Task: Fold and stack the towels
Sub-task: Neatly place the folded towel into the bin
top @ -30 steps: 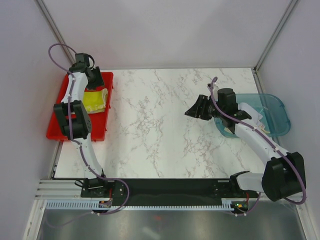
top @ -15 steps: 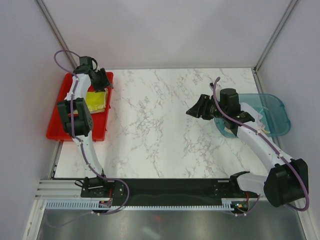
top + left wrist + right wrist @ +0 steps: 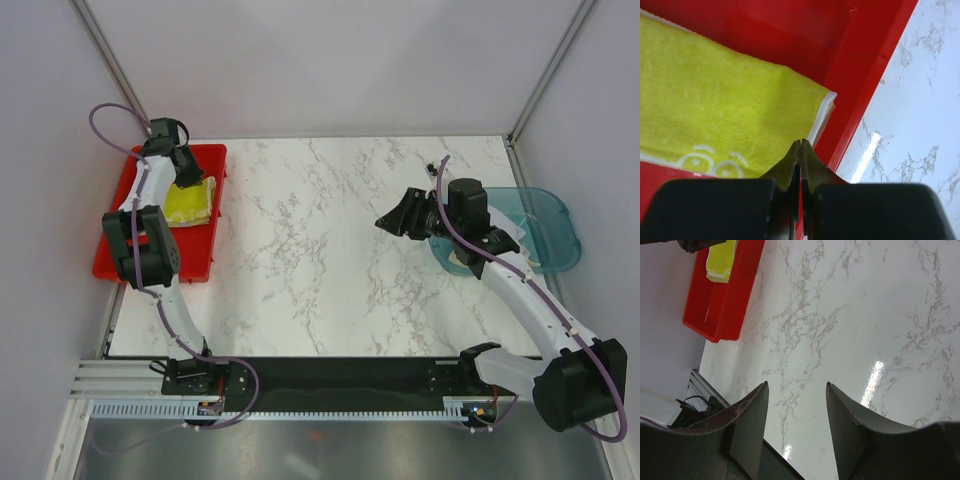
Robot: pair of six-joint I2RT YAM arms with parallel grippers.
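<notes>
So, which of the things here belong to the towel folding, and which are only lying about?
Belong to the job:
folded yellow-green towel
pale cloth, partly hidden
left claw, shut at the towel's corner

Only around:
red tray, which holds the folded towel
translucent teal bin, which holds the pale cloth
marble table

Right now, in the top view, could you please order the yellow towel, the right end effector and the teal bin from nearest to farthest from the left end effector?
1. Yellow towel, in the red tray at the left, directly by the left end effector.
2. Right end effector, right of centre.
3. Teal bin, at the far right edge.
</notes>
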